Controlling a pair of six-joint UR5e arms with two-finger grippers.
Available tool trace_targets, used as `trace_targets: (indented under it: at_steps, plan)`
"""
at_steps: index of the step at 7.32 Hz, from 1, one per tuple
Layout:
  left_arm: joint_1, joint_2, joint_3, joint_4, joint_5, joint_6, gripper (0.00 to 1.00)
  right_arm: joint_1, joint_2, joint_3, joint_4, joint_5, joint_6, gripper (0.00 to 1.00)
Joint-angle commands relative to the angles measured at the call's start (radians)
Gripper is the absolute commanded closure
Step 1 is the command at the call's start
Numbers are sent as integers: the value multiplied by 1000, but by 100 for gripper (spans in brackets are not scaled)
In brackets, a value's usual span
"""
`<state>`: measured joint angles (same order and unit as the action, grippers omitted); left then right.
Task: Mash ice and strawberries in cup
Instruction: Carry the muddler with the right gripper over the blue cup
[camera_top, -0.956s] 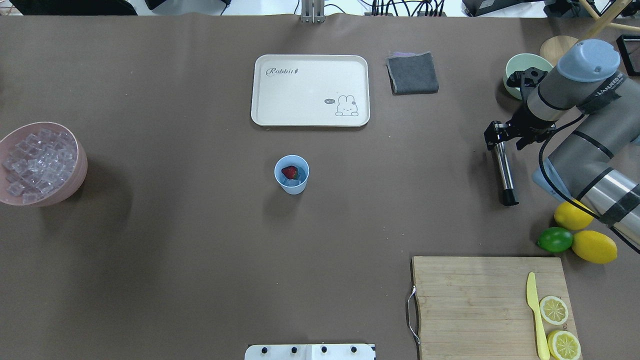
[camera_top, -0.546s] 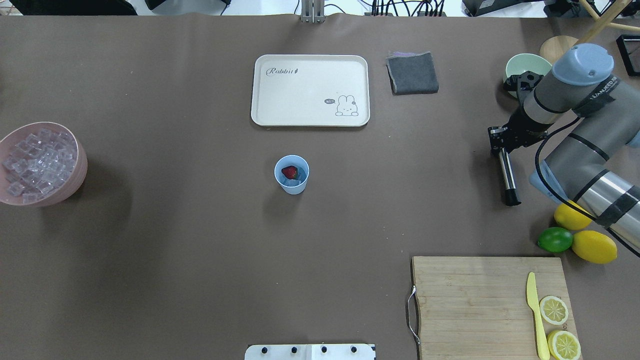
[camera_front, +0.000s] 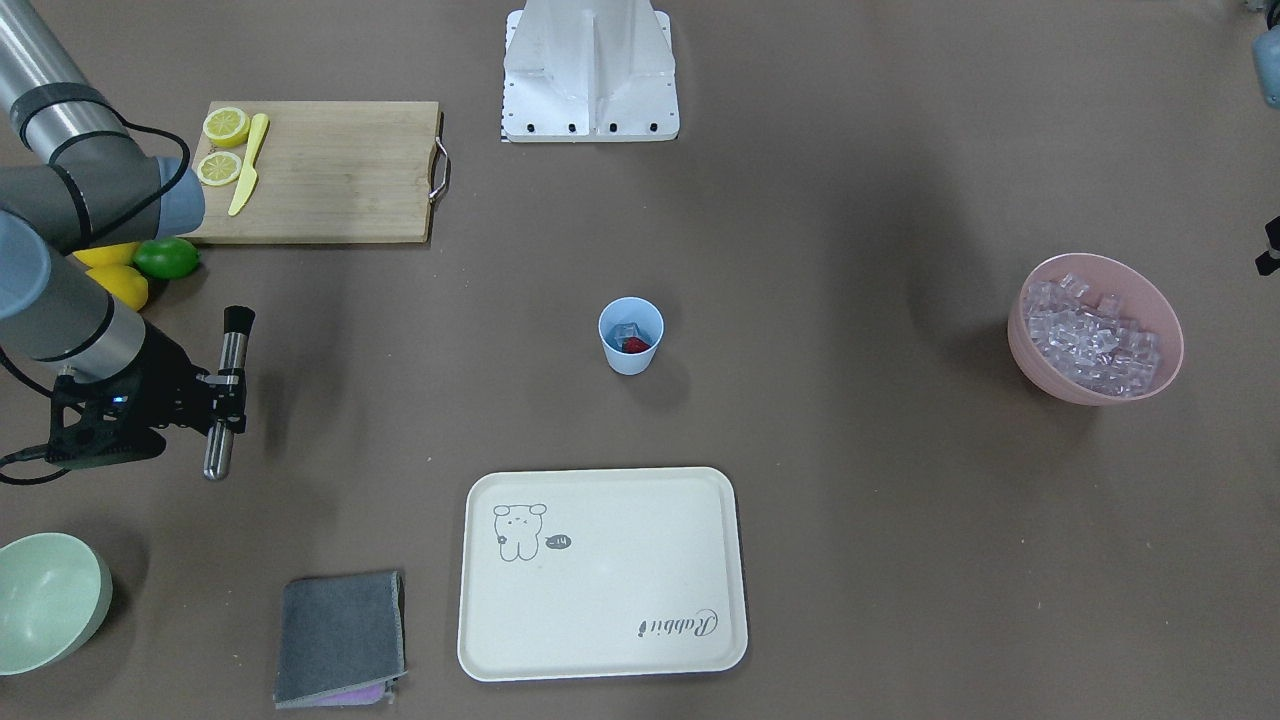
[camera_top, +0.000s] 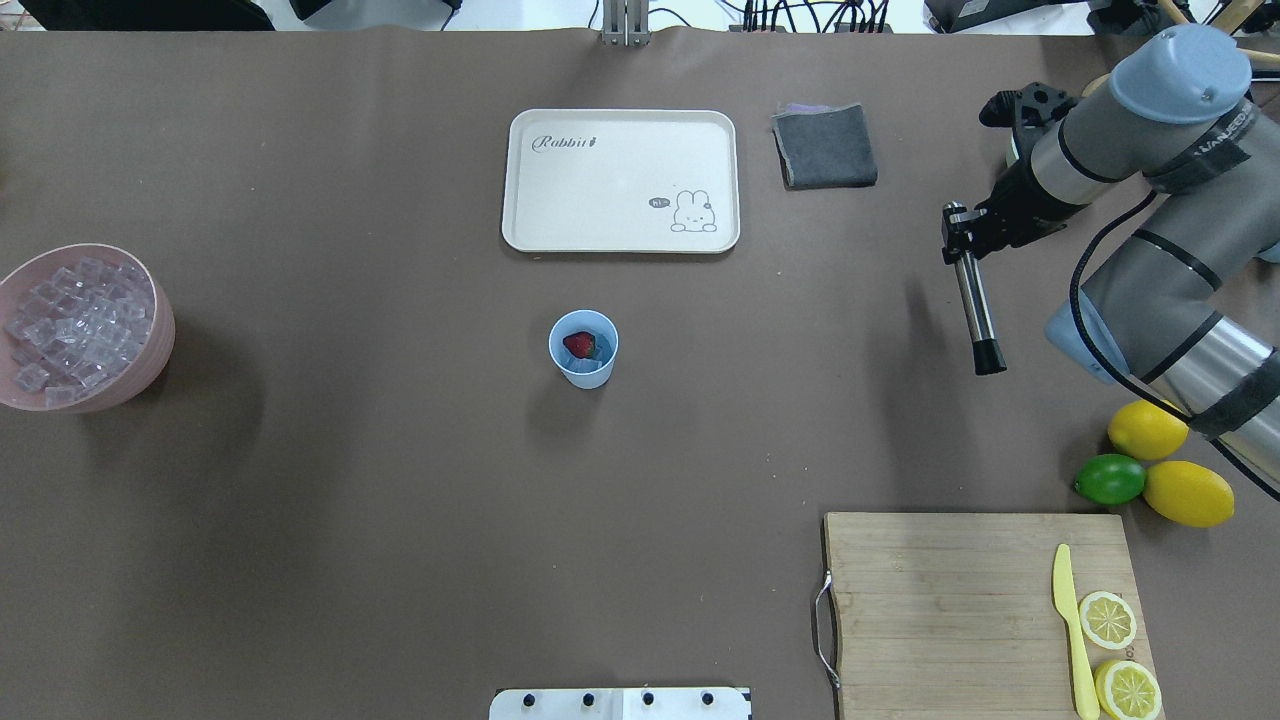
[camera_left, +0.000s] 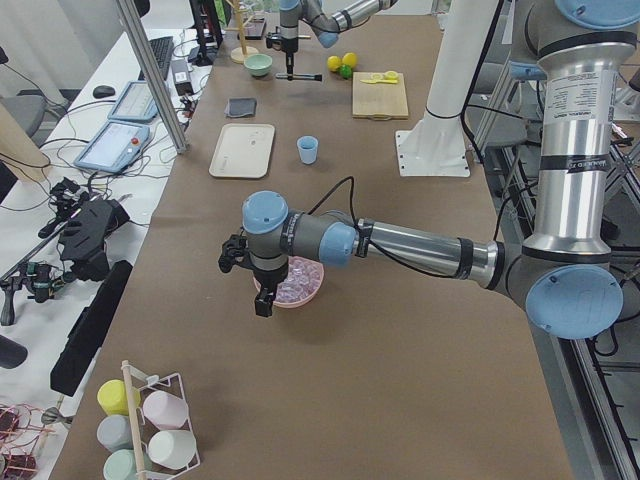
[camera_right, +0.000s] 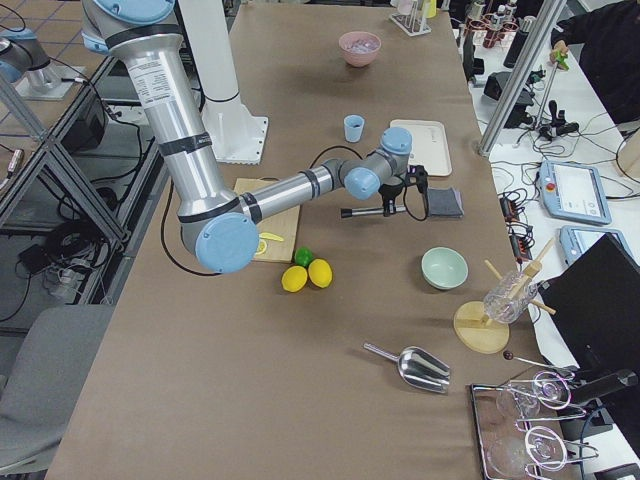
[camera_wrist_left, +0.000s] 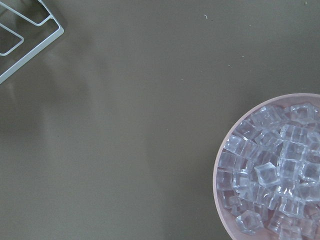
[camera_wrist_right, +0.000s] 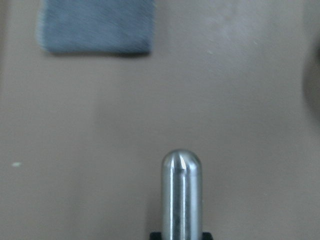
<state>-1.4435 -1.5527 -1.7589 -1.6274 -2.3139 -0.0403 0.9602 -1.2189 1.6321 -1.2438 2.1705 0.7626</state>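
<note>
The light-blue cup (camera_top: 583, 352) stands mid-table with a red strawberry (camera_top: 578, 345) and a few pieces of ice (camera_front: 626, 329) inside. More ice (camera_top: 72, 325) fills a pink bowl (camera_top: 160, 335) at the table's left end. My right gripper (camera_top: 962, 243) is shut on a steel muddler (camera_top: 975, 300) with a black tip, held level above the table far to the right of the cup. In the exterior left view my left gripper (camera_left: 258, 300) hangs by the pink bowl (camera_left: 300, 300); I cannot tell whether it is open or shut.
A cream tray (camera_top: 620, 235) and a grey cloth (camera_top: 825, 145) lie beyond the cup. A pale green bowl (camera_front: 50, 600) sits behind the right arm. Two lemons and a lime (camera_top: 1110, 480) lie beside a cutting board (camera_top: 950, 600) carrying lemon slices and a yellow knife.
My right gripper has carried the muddler away from the lemons, toward the table's far side and slightly toward the middle. The cup and the bowl have stayed put.
</note>
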Motion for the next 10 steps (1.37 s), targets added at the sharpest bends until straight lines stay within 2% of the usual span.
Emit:
trace_targets:
  at_steps: [1, 2, 3, 4, 5, 6, 8, 10]
  plan:
    - [0, 9, -4, -5, 1, 8, 2, -44, 7, 278, 38, -125, 49, 100]
    - [0, 10, -2, -3, 5, 10, 2, -63, 28, 311, 193, -183, 88, 100]
    - [0, 11, 2, -2, 5, 10, 2, -172, 16, 299, 454, -374, 239, 100]
    - [0, 11, 2, -2, 5, 10, 2, -357, 22, 248, 685, -708, 256, 100]
    - [0, 13, 2, -2, 4, 10, 2, -486, 59, 212, 717, -927, 200, 100]
    - [0, 11, 2, 0, 1, 10, 3, -538, 96, 210, 725, -990, 151, 100]
    - [0, 10, -1, 0, -1, 10, 3, -604, 108, 178, 759, -1182, 121, 100]
    - [2, 10, -2, 1, -1, 10, 3, -618, 136, 108, 849, -1224, 71, 100]
